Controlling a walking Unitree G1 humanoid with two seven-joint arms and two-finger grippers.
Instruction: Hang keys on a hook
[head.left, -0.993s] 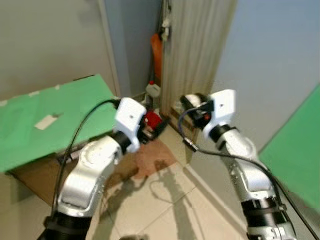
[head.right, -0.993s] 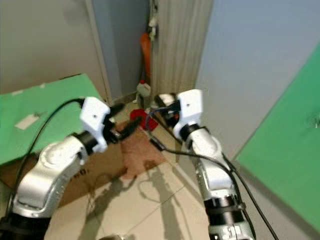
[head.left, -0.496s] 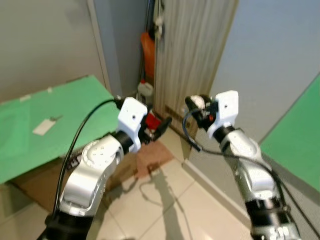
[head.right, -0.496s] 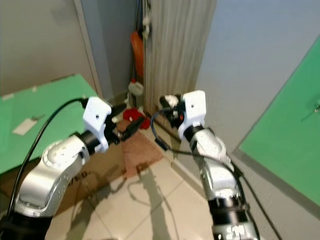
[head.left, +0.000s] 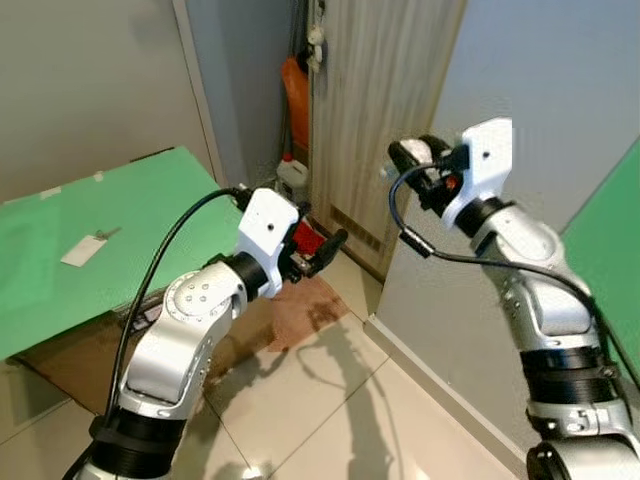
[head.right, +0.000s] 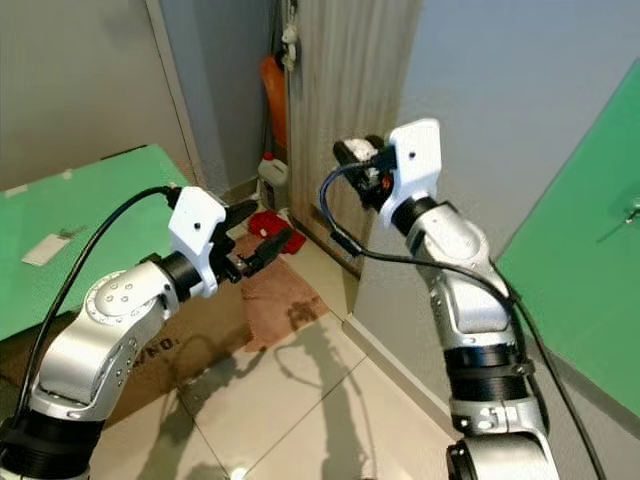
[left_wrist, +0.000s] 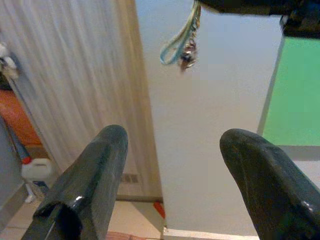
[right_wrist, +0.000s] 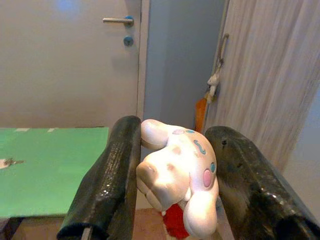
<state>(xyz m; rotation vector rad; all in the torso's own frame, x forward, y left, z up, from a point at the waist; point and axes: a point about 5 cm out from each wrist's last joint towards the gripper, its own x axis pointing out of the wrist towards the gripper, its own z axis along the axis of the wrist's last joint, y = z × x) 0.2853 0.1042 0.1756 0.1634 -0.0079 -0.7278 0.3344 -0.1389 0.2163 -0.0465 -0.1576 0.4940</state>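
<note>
Keys (left_wrist: 187, 49) on a pale blue strap dangle beneath the raised right gripper (right_wrist: 172, 165), whose fingers pinch their white smooth charm (right_wrist: 177, 172) near the wooden panel (head.left: 375, 120). Lower down, the left gripper (left_wrist: 170, 185) hangs spread, holding nothing.

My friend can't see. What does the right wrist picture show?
The right end effector is shut on a white smooth puppy keychain with pink cheeks. Behind it are a green board, a grey door with a handle, and a pale wood-grain panel.
</note>
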